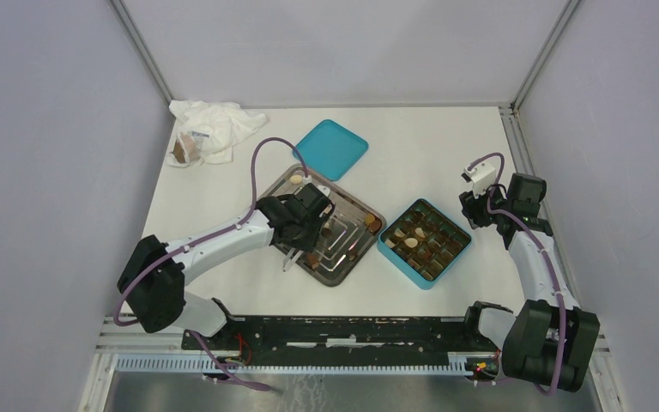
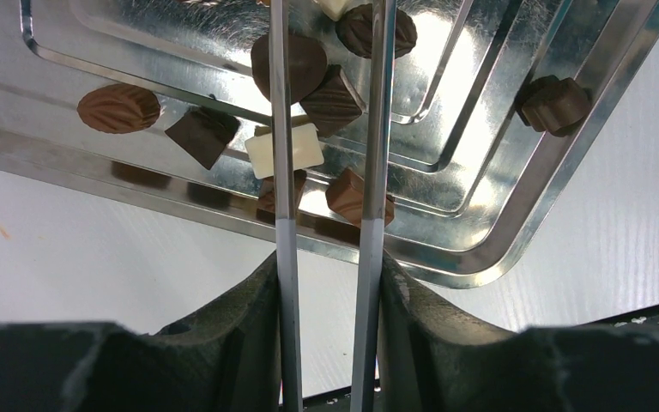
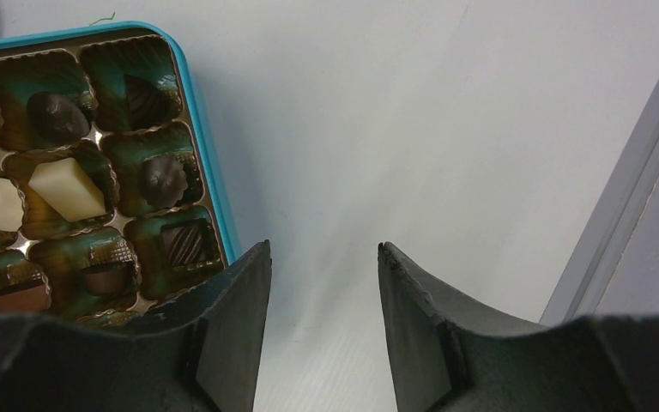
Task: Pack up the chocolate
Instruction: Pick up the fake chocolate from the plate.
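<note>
Two grippers, one tray, one box, one lid and one bag are in view.

The left gripper (image 1: pixel 290 259) hangs over the tray (image 2: pixel 480 249). At least nine pieces of chocolate (image 2: pixel 118 107) lie loose on the tray: dark, light brown and white. The thin blades (image 2: pixel 283 257) stand apart. A striped dark cube (image 2: pixel 333 101) lies between them and nearly fills the gap, and I cannot tell whether they pinch it. A white piece sits partly under the left blade, and a brown piece is partly under the right one. The tray rim crosses under the blades near their base, with bare table (image 2: pixel 94 249) behind it. One brown piece rests against the rim off to the right.

The right gripper (image 3: pixel 322 246) is released, its fingers apart with nothing between them. Bare table lies ahead of it, and a grey rail (image 3: pixel 626 197) closes in on its right. The box (image 3: pixel 213 172) is to its left, with an edge just beside the left finger. Nine cells show there, each holding one piece: three pale, six dark or brown.

From above, the lid (image 1: pixel 330 148) lies beyond the tray. The bag (image 1: pixel 214 124) is in the far left corner, well apart from both grippers.
</note>
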Motion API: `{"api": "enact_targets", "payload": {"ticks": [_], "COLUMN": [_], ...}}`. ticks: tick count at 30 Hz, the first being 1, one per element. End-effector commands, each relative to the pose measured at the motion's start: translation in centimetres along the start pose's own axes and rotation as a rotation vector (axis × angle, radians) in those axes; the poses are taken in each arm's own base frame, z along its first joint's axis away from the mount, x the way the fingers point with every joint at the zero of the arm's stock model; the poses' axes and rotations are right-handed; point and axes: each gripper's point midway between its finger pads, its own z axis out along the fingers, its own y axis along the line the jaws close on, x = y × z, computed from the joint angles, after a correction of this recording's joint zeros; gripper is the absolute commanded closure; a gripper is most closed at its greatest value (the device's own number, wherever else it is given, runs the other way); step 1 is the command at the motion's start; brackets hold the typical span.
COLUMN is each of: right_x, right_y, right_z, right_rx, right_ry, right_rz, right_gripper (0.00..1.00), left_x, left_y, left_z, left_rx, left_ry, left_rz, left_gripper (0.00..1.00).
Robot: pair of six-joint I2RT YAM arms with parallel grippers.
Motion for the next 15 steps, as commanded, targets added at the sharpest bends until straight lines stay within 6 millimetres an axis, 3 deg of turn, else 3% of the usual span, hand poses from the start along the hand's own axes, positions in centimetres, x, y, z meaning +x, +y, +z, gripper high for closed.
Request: {"api": "enact_targets", "payload": {"ticks": [1,15], "right_x": [-1.59,-1.59], "right_y": [-0.78,-0.73], "right_z": [-0.29,-0.3], "right_rx": [0.011,0.009], "right_ry": [-0.042,-0.044], "right_rz": [-0.029,-0.03], "right_gripper": [0.45,0.45], "left_x": [-0.27,0.08], "left_y": [-0.26,-0.2], "left_z": [0.0,0.48], "left_rx": [0.013,0.016], "left_ry": [-0.003,0.02], "left_rz": [-0.036,-0.032], "left_gripper": [0.55,0.52]}}
